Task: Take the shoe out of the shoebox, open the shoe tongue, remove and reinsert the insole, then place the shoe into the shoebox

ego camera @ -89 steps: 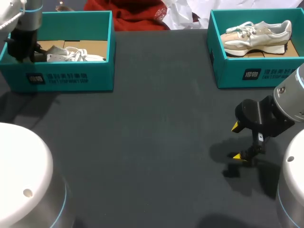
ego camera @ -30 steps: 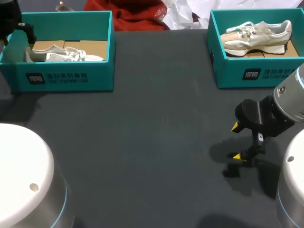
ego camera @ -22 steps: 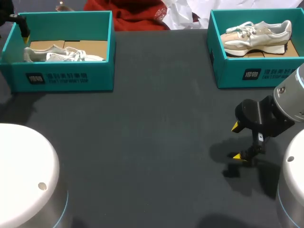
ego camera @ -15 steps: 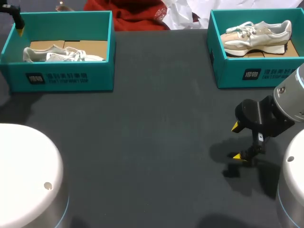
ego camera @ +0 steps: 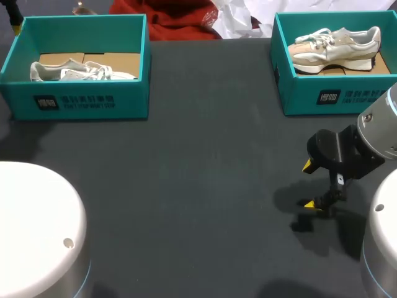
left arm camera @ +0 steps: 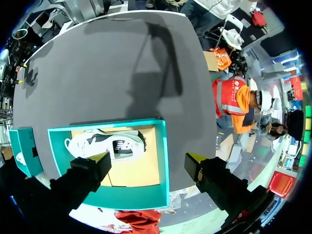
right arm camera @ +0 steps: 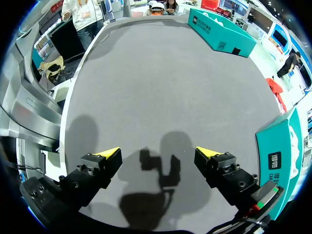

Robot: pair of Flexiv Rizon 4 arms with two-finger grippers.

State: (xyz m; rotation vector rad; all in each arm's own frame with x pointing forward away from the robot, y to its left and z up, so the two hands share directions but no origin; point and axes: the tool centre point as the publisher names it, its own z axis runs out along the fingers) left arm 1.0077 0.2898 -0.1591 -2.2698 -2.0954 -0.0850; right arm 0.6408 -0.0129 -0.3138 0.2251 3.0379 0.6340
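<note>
Shoe (left arm camera: 105,145), white and laced, in rectangular teal cardboard shoebox (left arm camera: 164,161); left gripper (left arm camera: 148,157) and right gripper (right arm camera: 157,152) both with fingers apart.

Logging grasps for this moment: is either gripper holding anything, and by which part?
Nothing is held: the left gripper and right gripper are both open and empty.

We see a dark grey table (ego camera: 205,174). At ten o'clock, the teal shoebox (ego camera: 80,102), white-printed and brown inside, holds a white shoe (ego camera: 84,71). At two o'clock, a second teal box (ego camera: 322,96) holds a cream-and-beige sneaker (ego camera: 335,46). Our black right gripper (ego camera: 307,184) is yellow-tipped.
</note>
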